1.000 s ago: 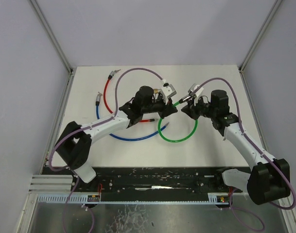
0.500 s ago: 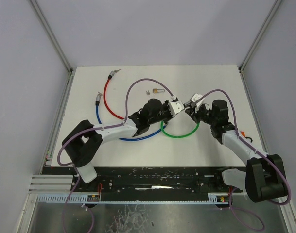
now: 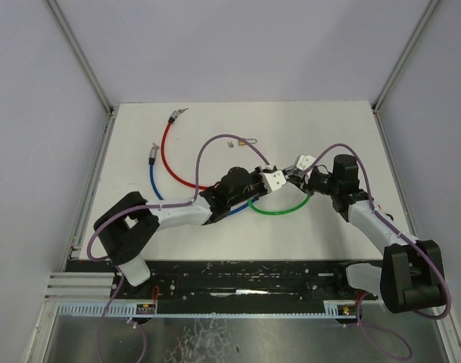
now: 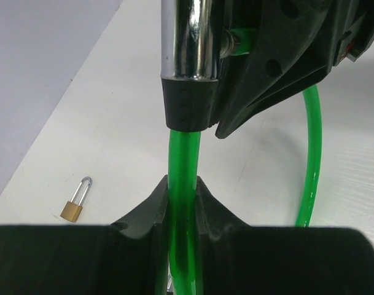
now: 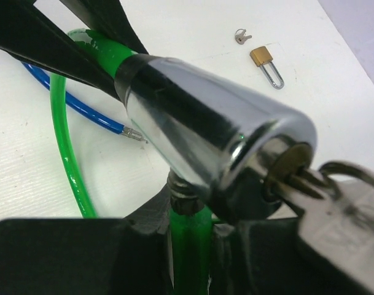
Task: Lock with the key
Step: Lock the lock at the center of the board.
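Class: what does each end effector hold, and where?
Both hold the green cable lock: left end effector just below its chrome barrel, right end effector on the cable beside it.

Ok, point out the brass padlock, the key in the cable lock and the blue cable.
brass padlock (image 5: pixel 260 56): right wrist view, its brass body.
key (image 5: pixel 331 221): right wrist view, its flat head outside the keyhole.
blue cable (image 5: pixel 82 110): right wrist view, the sheath near its metal tip.

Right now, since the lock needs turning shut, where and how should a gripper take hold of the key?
I'd grip the key by its flat head, which sticks out of the end of the chrome lock. Come in along the keyhole line, jaws on the two broad faces, so it can twist.
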### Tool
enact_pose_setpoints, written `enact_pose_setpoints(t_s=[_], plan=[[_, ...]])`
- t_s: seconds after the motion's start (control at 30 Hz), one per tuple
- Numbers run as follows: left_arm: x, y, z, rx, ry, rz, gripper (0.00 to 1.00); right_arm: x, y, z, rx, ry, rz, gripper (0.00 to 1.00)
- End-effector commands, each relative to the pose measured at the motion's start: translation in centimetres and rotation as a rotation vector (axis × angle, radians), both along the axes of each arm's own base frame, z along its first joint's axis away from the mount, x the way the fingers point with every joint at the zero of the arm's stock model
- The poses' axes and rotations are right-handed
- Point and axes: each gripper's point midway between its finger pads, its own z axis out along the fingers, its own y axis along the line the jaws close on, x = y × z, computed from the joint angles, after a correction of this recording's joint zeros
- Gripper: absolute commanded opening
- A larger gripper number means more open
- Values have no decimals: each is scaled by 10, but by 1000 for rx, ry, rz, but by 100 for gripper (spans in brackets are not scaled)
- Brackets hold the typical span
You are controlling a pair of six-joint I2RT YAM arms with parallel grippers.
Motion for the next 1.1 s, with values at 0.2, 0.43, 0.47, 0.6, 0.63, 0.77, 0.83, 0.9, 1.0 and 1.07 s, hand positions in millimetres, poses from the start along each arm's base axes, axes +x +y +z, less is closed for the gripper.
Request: enact_pose_setpoints(t_s=[0.2, 0.43, 0.47, 0.6, 0.63, 0.77, 0.83, 0.9, 1.0, 1.07], plan=[[-18, -24, -21, -24, 47, -67, 0, 3, 14, 16, 117, 7, -4, 26], [-18, -21, -34, -28, 90, -38, 0, 3, 7, 19, 124, 25, -49, 30], [-18, -19, -36, -25, 90, -30, 0, 2, 4, 18, 118, 28, -52, 30], [-16, -13, -40, -31, 93, -2, 0, 0, -8, 16, 91, 43, -71, 32], [-17, -12, -40, -33, 94, 1, 0, 0, -11, 16, 92, 44, -78, 32], [-17, -9, -44, -39, 107, 11, 0, -2, -18, 14, 107, 51, -87, 39], [-18, -8, -45, -41, 111, 15, 0, -2, -18, 14, 111, 55, -86, 41], [-19, -7, -43, -52, 111, 18, 0, -4, -18, 13, 114, 60, -82, 41], [-19, -4, -41, -63, 108, 28, 0, -7, -18, 11, 104, 63, -68, 41], [-18, -2, -42, -61, 108, 37, 0, -8, -18, 11, 93, 64, -64, 41]])
